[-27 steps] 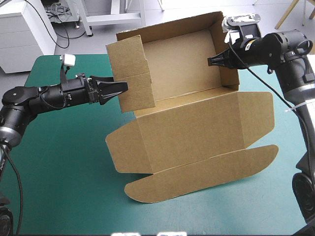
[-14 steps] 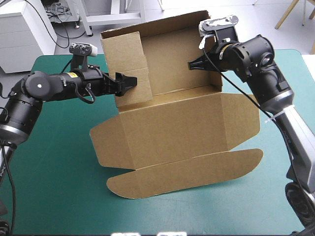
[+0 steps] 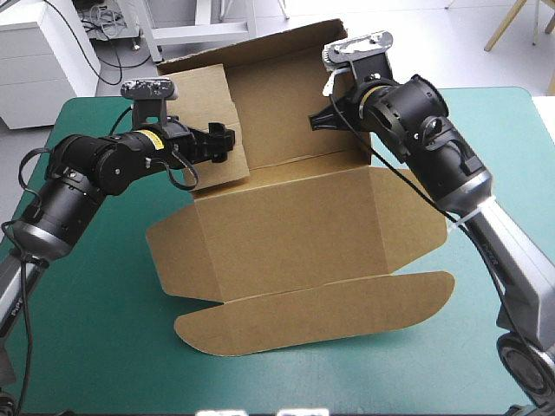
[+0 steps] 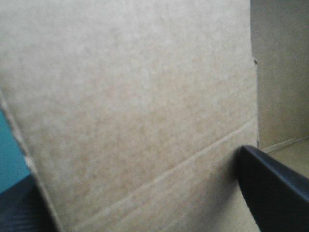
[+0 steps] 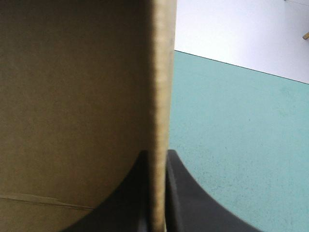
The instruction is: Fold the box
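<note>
- The brown cardboard box (image 3: 295, 234) is held up, tilted, over the middle of the teal-green counter (image 3: 95, 295), its far half raised into walls and its near lid flat.
- The right fingers (image 5: 188, 203) pinch the right wall's edge.
- The left fingers (image 4: 275, 193) stand wide apart against the left wall's outer face.
- The step in hand looks like setting the side walls. The next move likely calls for pressing the left wall upright, then tucking it.

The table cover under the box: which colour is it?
Teal-green; the table cover shows best in the high view, around the brown box.
</note>
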You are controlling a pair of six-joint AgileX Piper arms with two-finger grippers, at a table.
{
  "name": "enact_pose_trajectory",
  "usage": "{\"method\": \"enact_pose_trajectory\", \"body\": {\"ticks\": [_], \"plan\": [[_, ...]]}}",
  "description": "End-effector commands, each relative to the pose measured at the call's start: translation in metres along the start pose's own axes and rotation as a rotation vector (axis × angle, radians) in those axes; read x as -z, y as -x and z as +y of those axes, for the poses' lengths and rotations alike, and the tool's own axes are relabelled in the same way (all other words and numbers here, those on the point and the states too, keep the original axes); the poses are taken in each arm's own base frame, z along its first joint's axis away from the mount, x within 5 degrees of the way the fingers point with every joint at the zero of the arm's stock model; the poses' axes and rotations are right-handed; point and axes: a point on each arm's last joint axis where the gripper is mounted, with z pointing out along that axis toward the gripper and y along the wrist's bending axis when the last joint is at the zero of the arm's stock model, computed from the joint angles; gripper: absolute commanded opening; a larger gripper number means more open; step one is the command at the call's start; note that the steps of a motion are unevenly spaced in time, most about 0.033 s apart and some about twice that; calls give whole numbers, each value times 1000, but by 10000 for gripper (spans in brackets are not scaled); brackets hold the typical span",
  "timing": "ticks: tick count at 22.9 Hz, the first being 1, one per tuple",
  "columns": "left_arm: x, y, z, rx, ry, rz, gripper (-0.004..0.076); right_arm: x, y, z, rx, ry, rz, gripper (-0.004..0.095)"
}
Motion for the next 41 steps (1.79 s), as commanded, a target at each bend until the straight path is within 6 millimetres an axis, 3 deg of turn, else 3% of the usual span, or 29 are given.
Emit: {"method": "enact_pose_trajectory", "body": {"ticks": [1,6,8,10,11,12,18,20,27,32,34,36,38,41], "plan": [[18,17,-11,29,-61,-140,609,29,16,-7,-14,21,-142,0],[8,17,-8,29,-51,-132,473,29,15,-8,-8,18,-135,0],[0,16,-8,38,-48,-114,370,28,15,-8,-9,19,-132,0],[-4,16,-8,42,-52,-122,191,28,15,-8,-5,18,-131,0],[-5,17,-8,44,-56,-131,28,28,14,-7,-7,20,-124,0],[-5,18,-8,44,-57,-136,-8,28,14,-7,-8,21,-120,0],[1,22,-16,-72,10,-72,-10,40,11,-13,-34,15,-17,0],[-10,24,-17,-72,43,26,-10,35,9,-15,-49,2,19,0],[-57,27,-17,-75,127,247,-10,-13,-2,-25,-206,159,176,0],[-97,7,-8,-67,184,397,-10,-44,-14,-34,-208,138,255,0],[-110,-4,-5,-57,200,480,-10,-60,-29,-40,-225,120,323,0],[-130,-18,0,-54,226,564,-10,-88,-62,-48,-223,143,468,0],[-140,-23,2,-51,231,590,-10,-101,-81,-50,-207,132,542,0],[-145,-27,3,-46,232,611,-10,-110,-90,-49,-197,127,578,0]]}}
